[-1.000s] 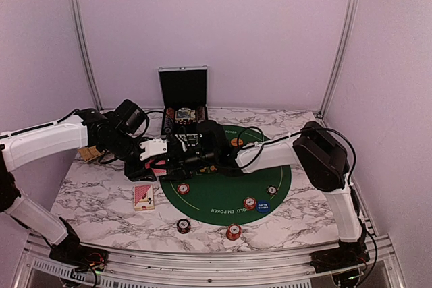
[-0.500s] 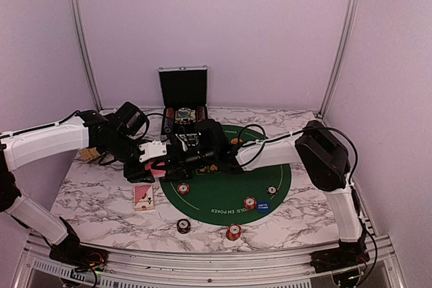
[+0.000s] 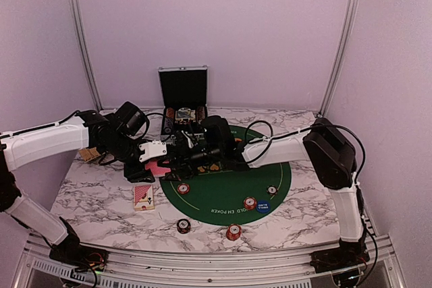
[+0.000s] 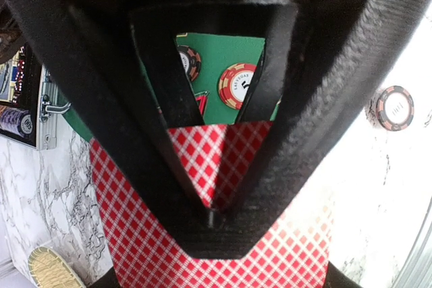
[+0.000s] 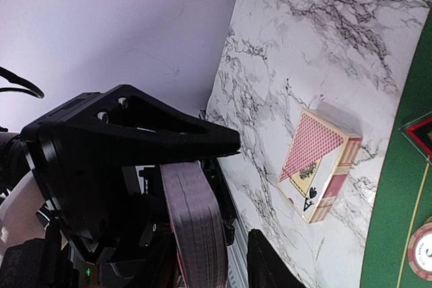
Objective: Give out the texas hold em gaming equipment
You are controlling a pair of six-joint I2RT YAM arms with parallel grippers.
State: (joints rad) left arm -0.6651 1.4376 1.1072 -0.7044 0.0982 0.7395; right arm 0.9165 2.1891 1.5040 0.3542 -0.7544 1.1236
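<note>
My left gripper (image 4: 210, 217) is shut on a deck of red-backed playing cards (image 4: 202, 254), held above the left rim of the green felt mat (image 3: 223, 200). The right gripper (image 3: 177, 161) reaches in from the right. In the right wrist view the deck's edge (image 5: 197, 234) stands beside one black finger (image 5: 270, 264), and a narrow gap shows between them. A card box (image 3: 143, 196) lies on the marble. Striped poker chips (image 3: 250, 202) sit on the mat, two more (image 3: 233, 231) in front of it. A blue disc (image 3: 264, 206) and an orange disc (image 3: 236, 142) lie on the felt.
The open silver-edged black case (image 3: 183, 99) stands at the back, just behind both grippers. A woven tan tray (image 3: 88, 154) sits at the far left under the left arm. Cables hang off the right arm over the mat.
The right wrist has shifted slightly to the right and its jaws have narrowed around the deck's edge. My left arm and the deck have stayed put.
</note>
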